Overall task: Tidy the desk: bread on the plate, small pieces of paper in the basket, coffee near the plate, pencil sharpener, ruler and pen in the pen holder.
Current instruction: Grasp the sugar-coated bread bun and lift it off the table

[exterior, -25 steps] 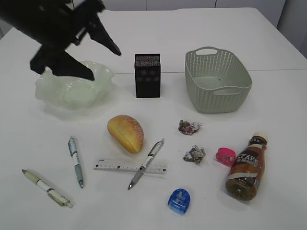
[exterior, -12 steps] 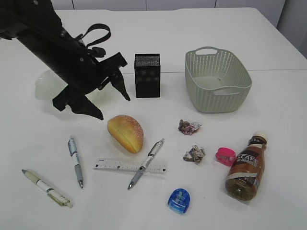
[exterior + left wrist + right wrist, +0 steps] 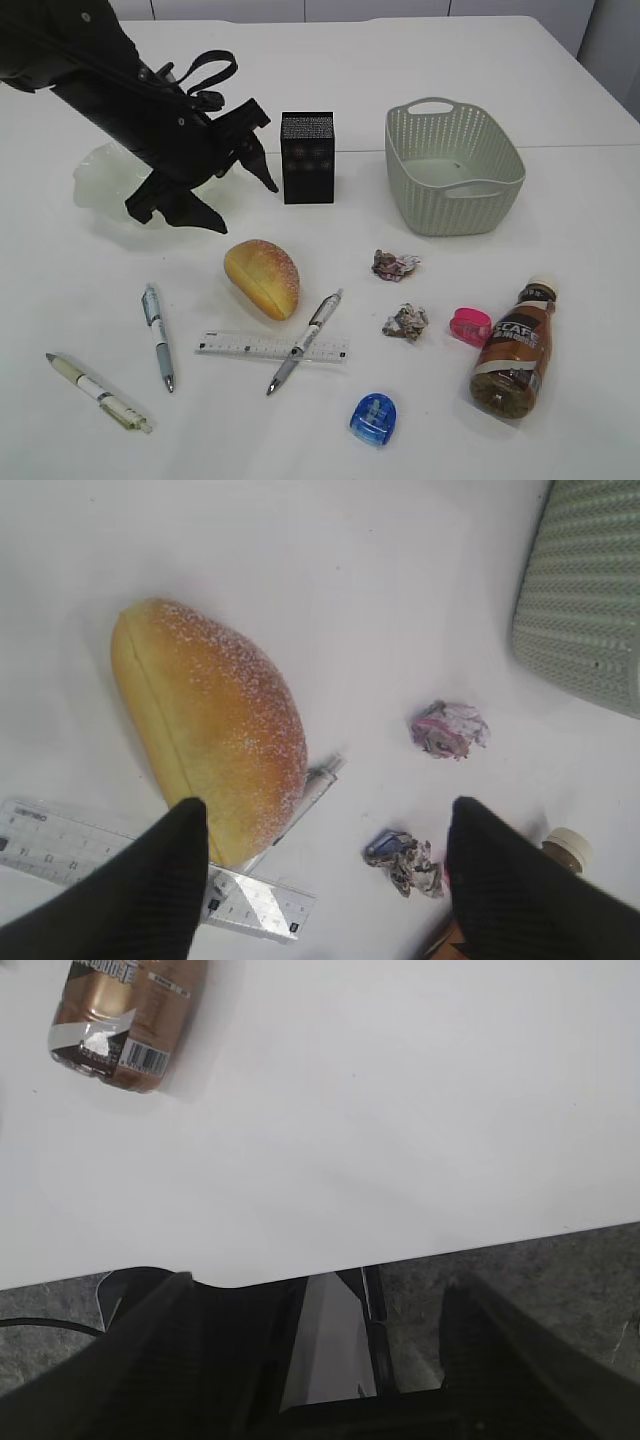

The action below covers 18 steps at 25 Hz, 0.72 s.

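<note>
1. Step in hand looks like the bread (image 3: pixel 262 278): it lies on the counter (image 3: pixel 560 220) just beside the ruler (image 3: pixel 272 347), apart from the plate (image 3: pixel 100 175).
2. Left tool (image 3: pixel 238 202) hangs above it, jaws spread, empty.
3. Next: lower, straddle the bun.
4. Right tool (image 3: pixel 318 1305): spread, empty.

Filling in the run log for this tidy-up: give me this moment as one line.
left gripper: open, empty, above golden sugar-dusted bread | right gripper: open, empty, at white desk edge | ruffled pale green glass plate: no bread

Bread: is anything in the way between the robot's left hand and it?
No. The left hand hangs open just above and left of the bread, with only bare table between them. A pen lies by the bread's far end, not in the way.
</note>
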### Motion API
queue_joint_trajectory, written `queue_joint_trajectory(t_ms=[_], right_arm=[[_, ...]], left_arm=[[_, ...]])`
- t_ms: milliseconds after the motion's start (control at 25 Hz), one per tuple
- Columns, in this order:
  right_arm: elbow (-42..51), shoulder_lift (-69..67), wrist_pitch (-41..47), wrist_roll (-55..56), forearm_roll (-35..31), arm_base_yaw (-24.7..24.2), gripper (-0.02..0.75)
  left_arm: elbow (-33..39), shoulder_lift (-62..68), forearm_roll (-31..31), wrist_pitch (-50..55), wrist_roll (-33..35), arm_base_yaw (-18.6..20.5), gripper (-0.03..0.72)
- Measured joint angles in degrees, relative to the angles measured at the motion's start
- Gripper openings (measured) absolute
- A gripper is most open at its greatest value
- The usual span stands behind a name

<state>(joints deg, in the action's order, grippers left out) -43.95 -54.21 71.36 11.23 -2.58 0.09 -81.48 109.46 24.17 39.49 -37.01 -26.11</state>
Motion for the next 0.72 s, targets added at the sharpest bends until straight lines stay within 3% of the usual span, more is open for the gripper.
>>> queue_joint_trajectory(t_ms=[280, 480, 720], right_arm=[[0.00, 0.00, -0.03, -0.26, 0.00, 0.00, 0.574], [0.00, 0.35, -0.13, -0.26, -0.10, 0.00, 0.574], [0.00, 0.35, -0.13, -0.26, -0.10, 0.00, 0.574]], left_arm=[[0.00, 1.96, 0.14, 5.13, -0.09, 0.00, 0.542], [0.00, 4.74, 0.77, 6.56, -0.89, 0.00, 0.620], [0.00, 5.51, 1.35, 4.43, -1.24, 0.00, 0.632]])
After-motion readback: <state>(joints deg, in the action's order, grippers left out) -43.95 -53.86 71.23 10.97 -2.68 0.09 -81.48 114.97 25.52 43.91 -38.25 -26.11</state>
